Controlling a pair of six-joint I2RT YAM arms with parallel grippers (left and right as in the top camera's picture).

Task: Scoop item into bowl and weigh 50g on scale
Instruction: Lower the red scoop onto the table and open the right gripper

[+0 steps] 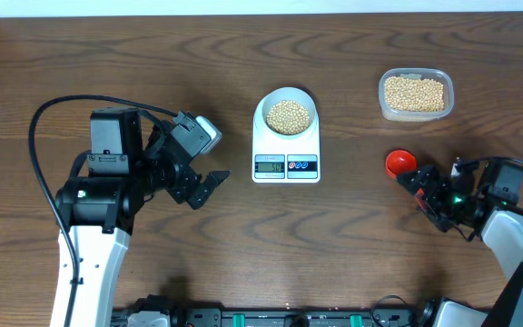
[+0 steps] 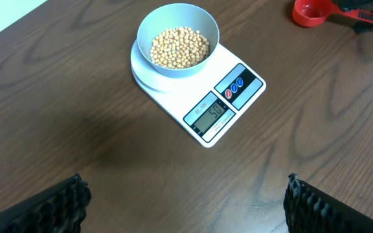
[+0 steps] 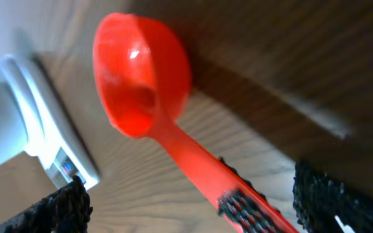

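Dark brown table (image 1: 243, 263) with wavy wood grain, under even soft light; beyond the far edge, a pale white strip (image 1: 261, 6).

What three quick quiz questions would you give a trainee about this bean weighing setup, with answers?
1. True or false: the bowl of soybeans sits on the scale.
2. The red scoop is: A) full of beans, B) empty, C) inside the tub.
3. Which gripper has the scoop's handle between its open jaws?
Key: 1 true; 2 B; 3 the right gripper.
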